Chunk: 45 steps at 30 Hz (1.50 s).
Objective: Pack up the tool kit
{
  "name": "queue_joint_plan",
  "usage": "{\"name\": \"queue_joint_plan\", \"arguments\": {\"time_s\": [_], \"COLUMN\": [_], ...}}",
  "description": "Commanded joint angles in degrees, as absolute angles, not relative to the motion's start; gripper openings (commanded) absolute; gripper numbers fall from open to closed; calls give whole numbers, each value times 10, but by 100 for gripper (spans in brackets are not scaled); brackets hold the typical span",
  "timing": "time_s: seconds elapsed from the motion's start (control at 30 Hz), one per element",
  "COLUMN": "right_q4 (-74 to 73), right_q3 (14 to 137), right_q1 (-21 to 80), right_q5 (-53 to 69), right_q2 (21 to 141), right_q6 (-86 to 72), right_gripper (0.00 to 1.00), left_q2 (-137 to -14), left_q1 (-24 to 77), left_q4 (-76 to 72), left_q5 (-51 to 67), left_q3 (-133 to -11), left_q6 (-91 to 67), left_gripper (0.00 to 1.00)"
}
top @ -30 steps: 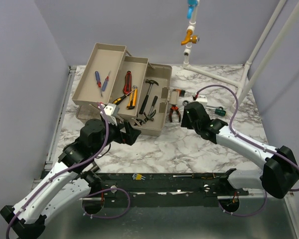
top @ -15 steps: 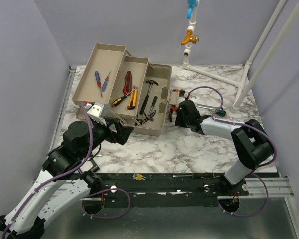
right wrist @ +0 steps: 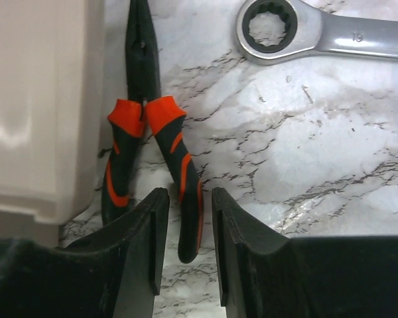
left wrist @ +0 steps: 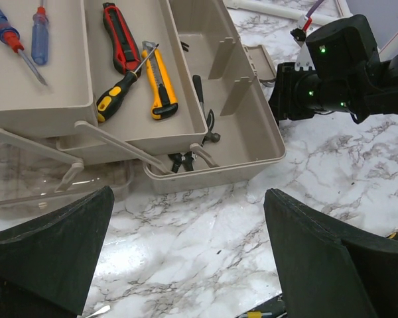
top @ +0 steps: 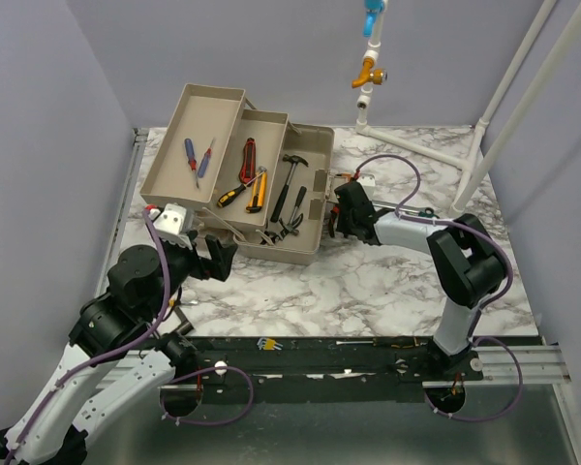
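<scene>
The left arm's black two-finger gripper (left wrist: 189,192) hangs spread wide and empty over the white marble tabletop (top: 368,291), near the front of the large rectangular beige plastic toolbox (top: 305,250), which stands open at the table's far left corner, trays fanned out. Its middle tray (left wrist: 186,116) holds a red utility knife (left wrist: 118,36), a yellow-and-black screwdriver (left wrist: 116,96) and a yellow knife (left wrist: 160,86); a black-headed hammer (top: 289,176) lies in the deep base. Just beside the box's right end wall, orange-and-black long-nose pliers (right wrist: 186,172) lie flat on the marble (closed, tips pointing away), the right gripper (right wrist: 186,199) low over them, its jaws narrowly parted astride one handle. A silver ring spanner (right wrist: 298,33) lies farther right.
</scene>
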State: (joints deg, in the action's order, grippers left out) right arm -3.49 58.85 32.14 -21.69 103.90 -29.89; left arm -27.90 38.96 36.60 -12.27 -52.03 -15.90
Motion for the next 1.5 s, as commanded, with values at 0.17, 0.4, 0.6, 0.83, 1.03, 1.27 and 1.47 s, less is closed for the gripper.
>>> {"name": "queue_joint_plan", "arguments": {"time_s": [0.17, 0.4, 0.6, 0.83, 1.03, 1.27, 1.47], "right_q4": [-81, -86, -175, -171, -69, -88, -151], "right_q3": [599, 549, 537, 540, 587, 754, 923], "right_q1": [318, 318, 317, 316, 317, 325, 375], "right_q5": [-286, -321, -423, -442, -167, -31, -86], "right_q2": [1057, 949, 885, 760, 710, 847, 996], "right_q6": [-316, -328, -381, -369, -296, -312, -326], "right_gripper": [19, 3, 1, 1, 1, 1, 1], "left_q2": [-255, -249, -241, -231, -226, -211, -189], "left_q1": [387, 387, 387, 387, 387, 386, 386], "left_q4": [367, 369, 365, 365, 358, 357, 379], "left_q5": [-155, -161, -173, -178, -181, -204, -286], "left_q3": [-510, -507, -503, -504, -501, -500, -511], "left_q6": [-153, -148, -149, -148, -150, -160, -183], "left_gripper": [99, 98, 99, 99, 99, 99, 98]}}
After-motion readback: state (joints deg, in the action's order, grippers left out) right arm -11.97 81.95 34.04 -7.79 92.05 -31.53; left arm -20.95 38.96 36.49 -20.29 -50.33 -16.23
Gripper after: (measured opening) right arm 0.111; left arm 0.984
